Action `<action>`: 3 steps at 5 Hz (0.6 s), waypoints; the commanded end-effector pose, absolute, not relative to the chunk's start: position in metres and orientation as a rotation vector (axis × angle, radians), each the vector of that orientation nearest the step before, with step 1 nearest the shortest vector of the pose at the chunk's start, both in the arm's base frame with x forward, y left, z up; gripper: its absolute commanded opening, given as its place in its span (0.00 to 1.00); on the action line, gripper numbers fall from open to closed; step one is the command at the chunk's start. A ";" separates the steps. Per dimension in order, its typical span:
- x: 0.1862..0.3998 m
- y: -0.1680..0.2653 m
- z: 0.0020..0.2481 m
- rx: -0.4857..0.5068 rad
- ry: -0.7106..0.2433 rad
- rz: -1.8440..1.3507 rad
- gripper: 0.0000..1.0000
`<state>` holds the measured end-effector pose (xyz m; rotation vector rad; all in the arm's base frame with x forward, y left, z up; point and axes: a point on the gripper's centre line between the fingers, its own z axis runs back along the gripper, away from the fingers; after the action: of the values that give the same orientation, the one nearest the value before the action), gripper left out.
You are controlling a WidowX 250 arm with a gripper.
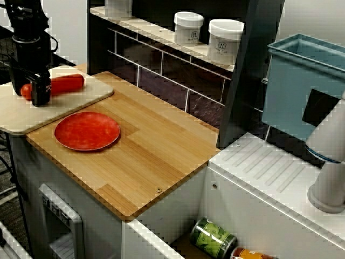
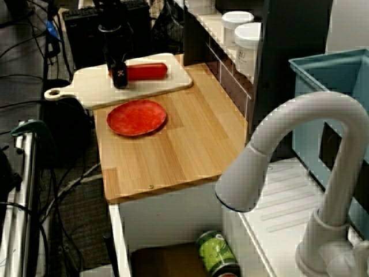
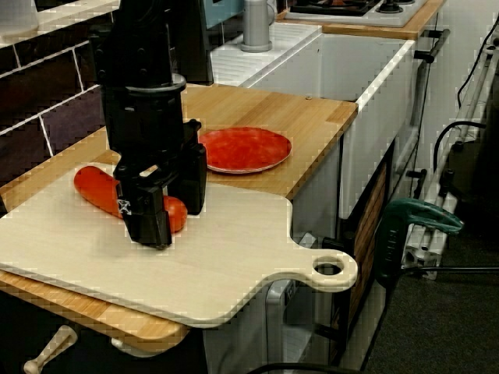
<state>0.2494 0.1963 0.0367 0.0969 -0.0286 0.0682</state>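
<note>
My black gripper [image 1: 39,97] stands upright over the pale cutting board [image 1: 75,100] at the left end of the counter. Its two fingers straddle one end of a long red vegetable [image 1: 67,83] that lies flat on the board. In the view from the board's end, the gripper [image 3: 173,218] has one finger in front of the vegetable [image 3: 97,187] and one behind, pressed against it. Seen from behind the faucet, the gripper [image 2: 120,79] sits at the vegetable's [image 2: 147,71] left end. A round red plate [image 1: 86,130] rests on the wooden counter beside the board.
The wooden counter [image 1: 161,156] ends at a sink holding a green can [image 1: 211,237]. Two white jars [image 1: 188,27] stand on the shelf behind. A blue bin [image 1: 302,81] and a white faucet [image 2: 288,144] are at the right. The board's handle [image 3: 331,270] overhangs the counter edge.
</note>
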 end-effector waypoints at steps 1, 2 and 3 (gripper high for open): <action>0.243 0.186 0.060 0.131 -0.085 0.063 1.00; 0.238 0.187 0.061 0.134 -0.088 0.059 1.00; 0.232 0.183 0.063 0.131 -0.095 0.042 1.00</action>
<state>0.2345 0.1875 0.0458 0.0987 -0.0530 0.0471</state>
